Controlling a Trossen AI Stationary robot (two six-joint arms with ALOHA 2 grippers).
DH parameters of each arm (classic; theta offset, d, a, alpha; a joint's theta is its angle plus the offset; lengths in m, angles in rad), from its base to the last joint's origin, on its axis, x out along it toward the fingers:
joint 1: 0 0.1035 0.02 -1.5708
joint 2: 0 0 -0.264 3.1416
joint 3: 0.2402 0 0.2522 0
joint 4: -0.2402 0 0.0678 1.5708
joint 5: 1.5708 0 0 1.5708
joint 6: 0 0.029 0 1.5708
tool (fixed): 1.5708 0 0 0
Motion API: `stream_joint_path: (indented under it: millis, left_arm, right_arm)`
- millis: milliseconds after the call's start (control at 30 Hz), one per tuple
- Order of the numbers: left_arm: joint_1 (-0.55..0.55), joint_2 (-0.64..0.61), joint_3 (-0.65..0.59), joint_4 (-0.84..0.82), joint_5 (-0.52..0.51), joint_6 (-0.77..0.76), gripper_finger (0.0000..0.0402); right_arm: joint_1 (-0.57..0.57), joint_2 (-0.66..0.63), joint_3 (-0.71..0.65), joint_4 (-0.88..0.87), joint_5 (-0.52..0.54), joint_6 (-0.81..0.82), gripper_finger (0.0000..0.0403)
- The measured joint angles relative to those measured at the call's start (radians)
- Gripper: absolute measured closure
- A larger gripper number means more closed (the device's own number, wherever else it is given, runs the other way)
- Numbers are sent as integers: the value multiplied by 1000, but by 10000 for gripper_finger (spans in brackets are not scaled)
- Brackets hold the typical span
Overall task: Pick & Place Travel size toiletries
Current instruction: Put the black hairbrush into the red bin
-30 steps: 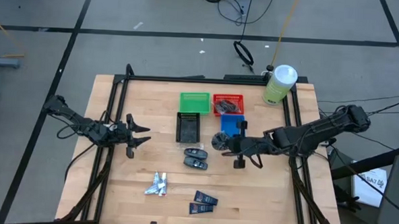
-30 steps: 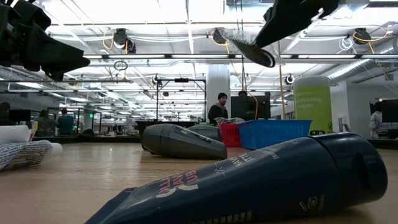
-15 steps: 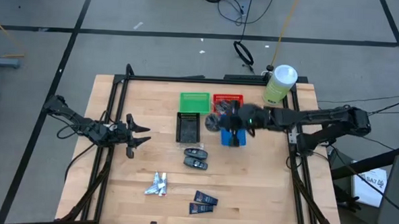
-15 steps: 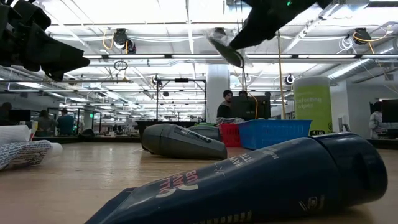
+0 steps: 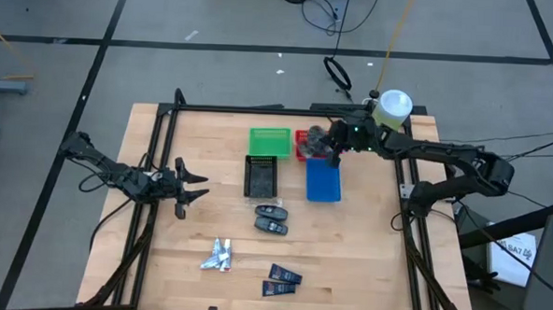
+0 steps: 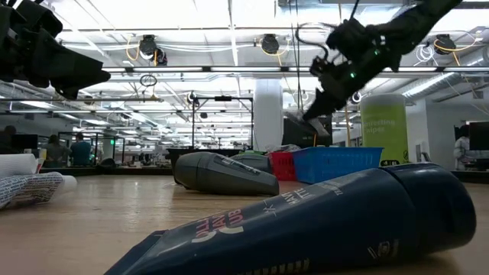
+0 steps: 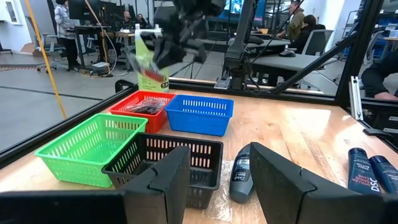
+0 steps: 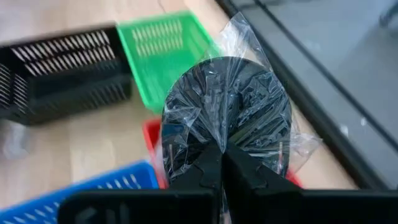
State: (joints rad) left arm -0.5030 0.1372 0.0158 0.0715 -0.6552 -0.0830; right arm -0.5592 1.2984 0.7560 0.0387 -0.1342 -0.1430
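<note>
Right gripper [image 5: 334, 144] above the red plastic basket [image 5: 305, 138] at upper centre of the high view, fingers pinched tight on a dark round disc wrapped in clear crinkled plastic [image 8: 227, 118]. In the right wrist view, disc upright between the dark fingertips, with the green plastic basket [image 8: 165, 53], black plastic basket [image 8: 62, 68] and blue plastic basket [image 8: 93, 186] beneath and around.

Left gripper [image 5: 189, 187] hovering at the left of the wooden table [image 5: 365, 262], fingers [image 7: 168, 180] parted at a middling gap, nothing between.

Still on the table: two black oval pieces [image 5: 272, 219] at centre just below the black basket, silver-white mini tubes [image 5: 218, 256] at lower left of centre, two dark navy capped tubes [image 5: 282, 280] at lower centre. More wrapped dark items already lying in the red basket.

Large pale-green bottle with a white cap [image 5: 389, 111] at the table's upper right corner, just beside the right arm.
</note>
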Motion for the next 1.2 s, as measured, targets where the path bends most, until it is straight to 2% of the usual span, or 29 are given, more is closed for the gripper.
stream_joint_path:
  millis: [167,500,667,967,1200]
  left_arm:
    - [0,0,0,0,0,0,238]
    - [0,0,0,0,0,0,238]
    - [0,0,0,0,0,0,238]
    - [0,0,0,0,0,0,238]
    - [0,0,0,0,0,0,238]
  right_arm:
    - [-25,0,-73,15,-19,9,403]
    - [-22,1,-189,249,-24,29,403]
    - [-22,3,-239,340,84,37,403]
    - [-21,3,-332,500,81,74,403]
    - [-21,3,-345,516,80,79,401]
